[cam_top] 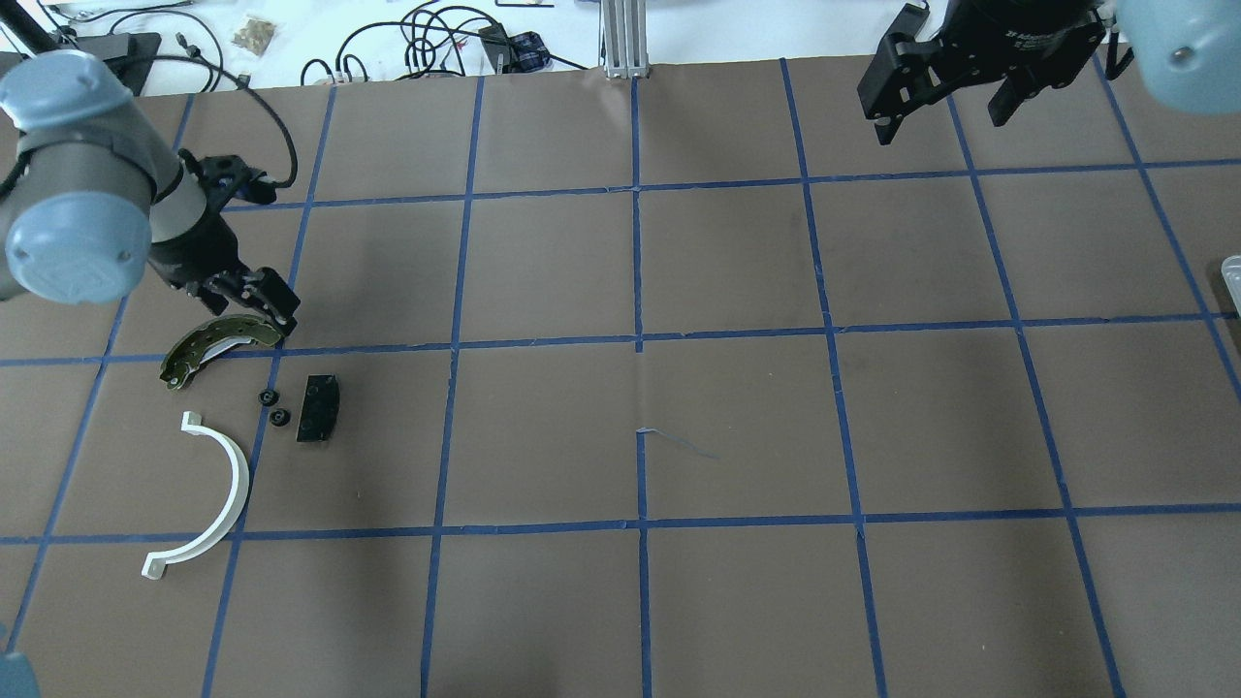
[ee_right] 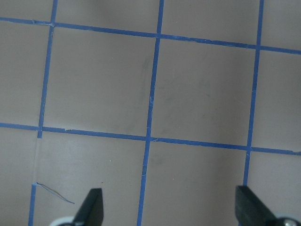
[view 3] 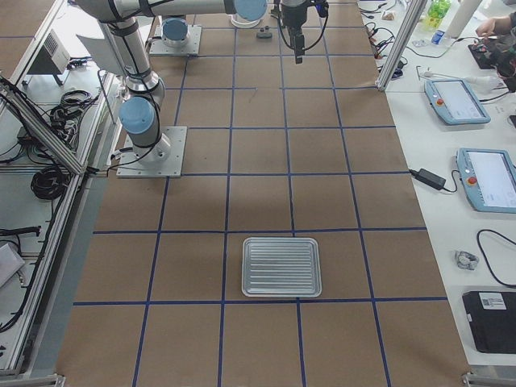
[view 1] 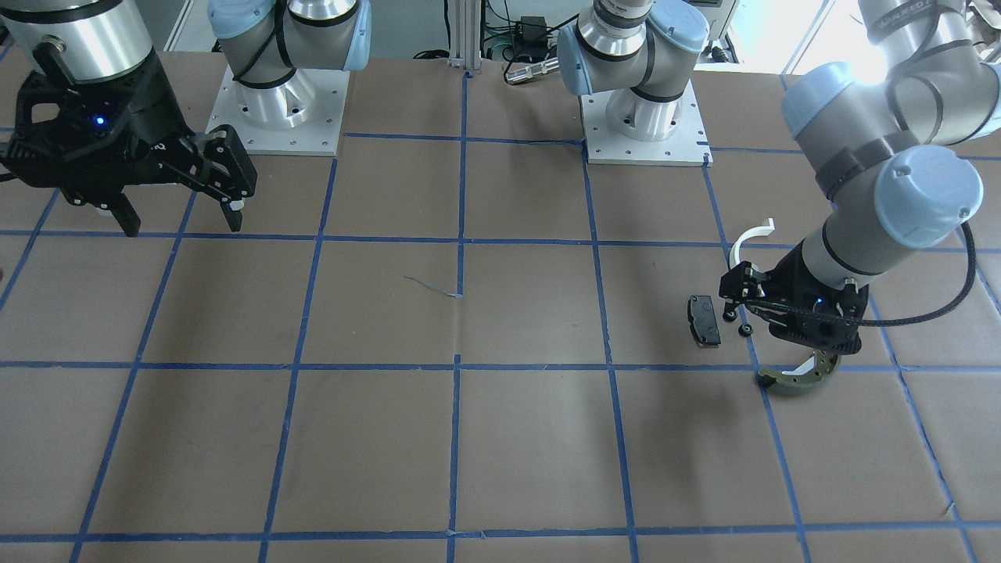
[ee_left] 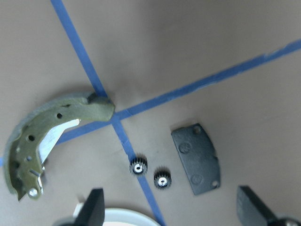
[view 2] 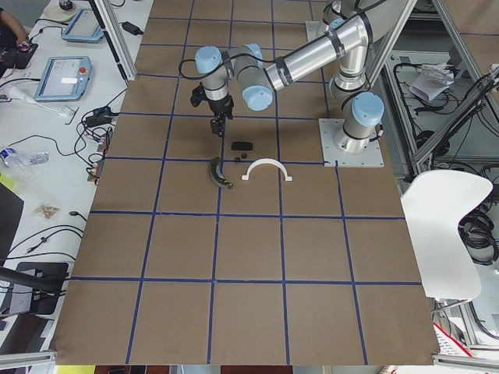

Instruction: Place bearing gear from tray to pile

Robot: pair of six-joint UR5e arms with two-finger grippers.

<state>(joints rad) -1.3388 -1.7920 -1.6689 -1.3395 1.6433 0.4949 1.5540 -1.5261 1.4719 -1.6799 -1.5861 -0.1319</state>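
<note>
Two small black bearing gears [ee_left: 138, 166] [cam_top: 269, 396] lie side by side on the table in the pile. Around them are a black rectangular pad [ee_left: 197, 157] [cam_top: 318, 408], an olive-green brake shoe [ee_left: 42, 141] [cam_top: 208, 349] and a white half-ring [cam_top: 228, 485]. My left gripper [cam_top: 262, 308] [ee_left: 173, 209] moves well above the pile by the brake shoe, open and empty. My right gripper [cam_top: 940, 121] [ee_right: 170, 207] is open and empty, high over bare table at the far right. The ribbed metal tray [view 3: 282, 266] shows nothing in it.
The table is brown paper with a blue tape grid. The two arm bases [view 1: 278, 109] stand at the robot's edge. The tray's edge just shows at the right border of the overhead view [cam_top: 1231, 276]. Cables and pendants lie beyond the table edge.
</note>
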